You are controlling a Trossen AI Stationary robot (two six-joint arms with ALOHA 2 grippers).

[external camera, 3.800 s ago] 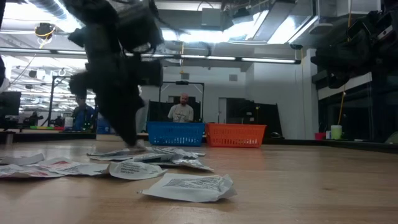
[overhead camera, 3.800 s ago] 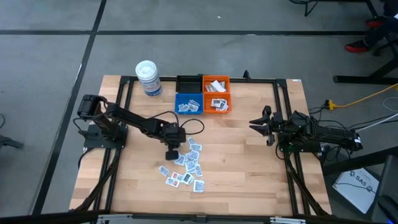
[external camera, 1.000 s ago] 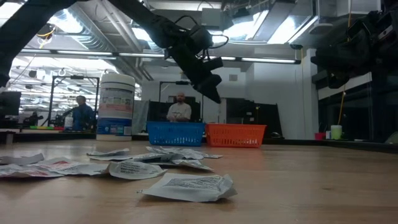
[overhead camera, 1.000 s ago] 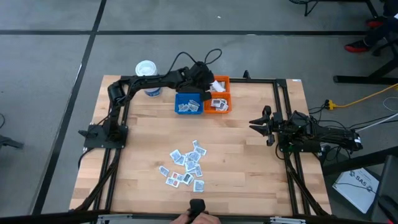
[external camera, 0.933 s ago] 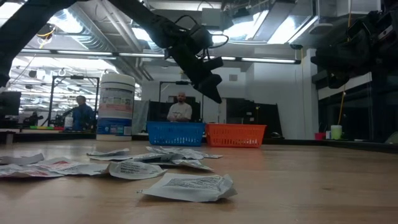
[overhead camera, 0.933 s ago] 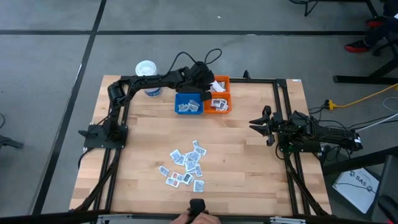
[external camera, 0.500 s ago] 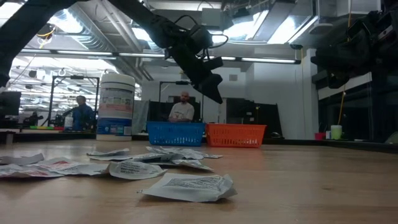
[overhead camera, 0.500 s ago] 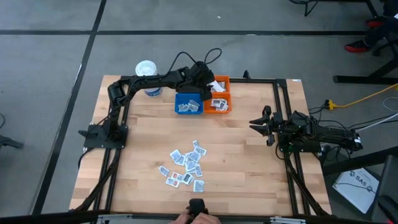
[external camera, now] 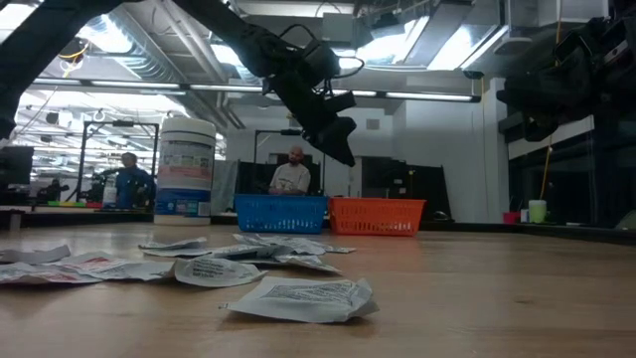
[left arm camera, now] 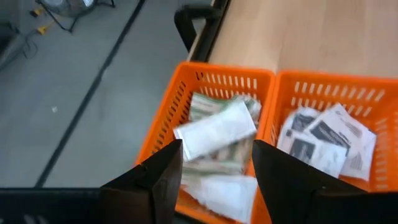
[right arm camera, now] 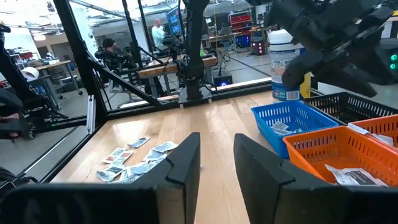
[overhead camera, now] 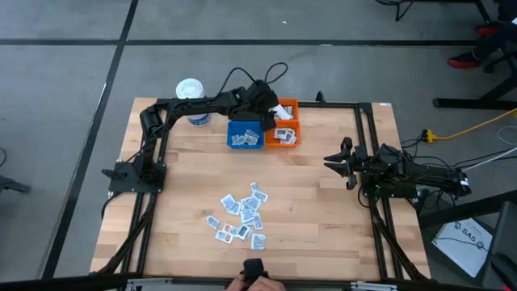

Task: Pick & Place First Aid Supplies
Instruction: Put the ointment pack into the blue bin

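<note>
Left gripper [overhead camera: 266, 107]: up over the far orange bin [overhead camera: 283, 108], jaws released & apart, nothing between them; a flat white sachet [left arm camera: 214, 130] lies on the others in that bin.
Right gripper [overhead camera: 338, 164]: parked at tabletop's right side, well apart from the supplies. Jaws parted w/ a gap, empty.
First aid supplies [overhead camera: 242, 214]: loose pile of small flat white/grey sachets, some w/ blue or red print, crinkled edges, on the near-centre tabletop. More in bins.
Bins: blue bin [overhead camera: 245, 133] & near orange bin [overhead camera: 282, 134], slotted plastic mesh walls, rectangular, touching side by side; black bin [overhead camera: 245, 108] behind the blue.
Tub [overhead camera: 192, 100]: white cylinder, lid on, upright, beside the bins.
Tabletop [overhead camera: 323, 234]: pale wood planks, black metal frame round it.
Room: person [external camera: 289, 171] seated beyond the bins, another [external camera: 127, 177] far off.
</note>
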